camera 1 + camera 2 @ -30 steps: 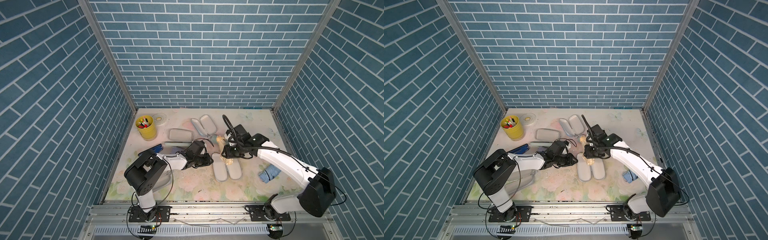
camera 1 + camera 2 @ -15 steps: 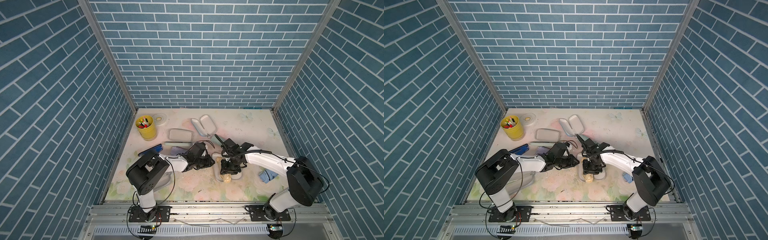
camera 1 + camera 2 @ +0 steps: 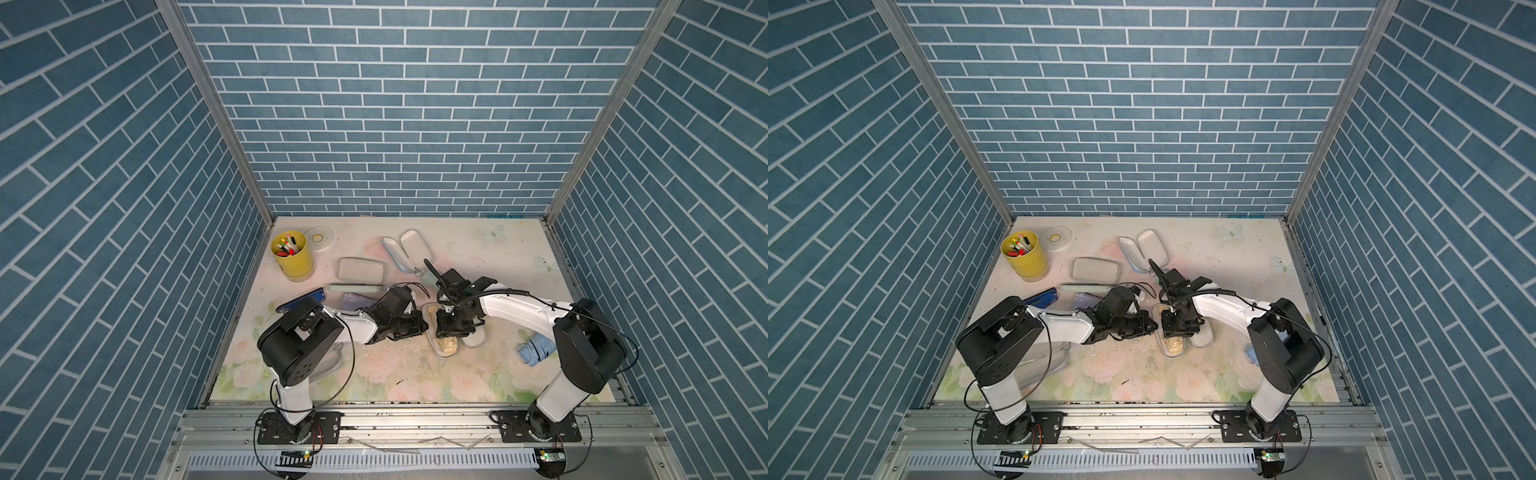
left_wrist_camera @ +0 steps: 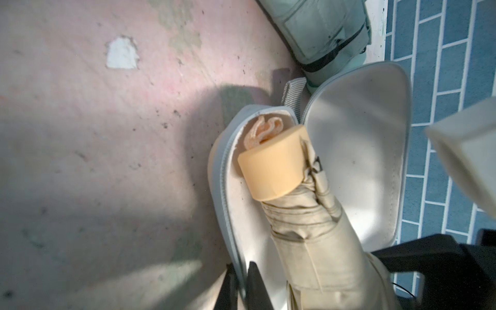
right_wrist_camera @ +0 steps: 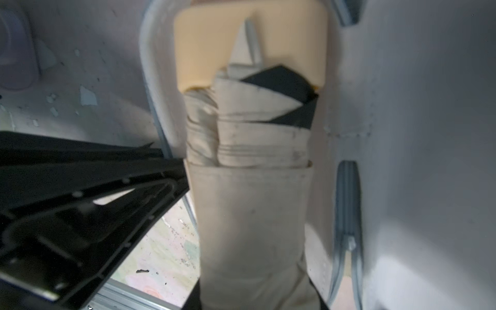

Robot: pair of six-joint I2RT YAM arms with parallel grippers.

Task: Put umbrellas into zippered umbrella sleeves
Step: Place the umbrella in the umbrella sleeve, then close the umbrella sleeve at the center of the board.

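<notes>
Beige umbrella (image 4: 308, 228), pinched by right tool (image 3: 452, 330), lies in sleeve (image 4: 357, 161) left tool (image 4: 241, 287) pinches.

In both top views my right gripper (image 3: 453, 331) hides most of the beige umbrella (image 3: 448, 345) it grips. The light blue umbrella (image 3: 536, 349) lies half behind my right arm. The left wrist view's edge cuts off my left gripper (image 4: 241, 285), pinching the beige sleeve (image 4: 357, 161) rim.

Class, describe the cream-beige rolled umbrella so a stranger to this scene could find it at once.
On the floral tabletop, follow the right gripper down to an open clamshell zip case, pale grey inside. The cream-beige fabric umbrella it grips slants into that case. Unlike the light blue umbrella nearby, it has a peach end cap.
</notes>
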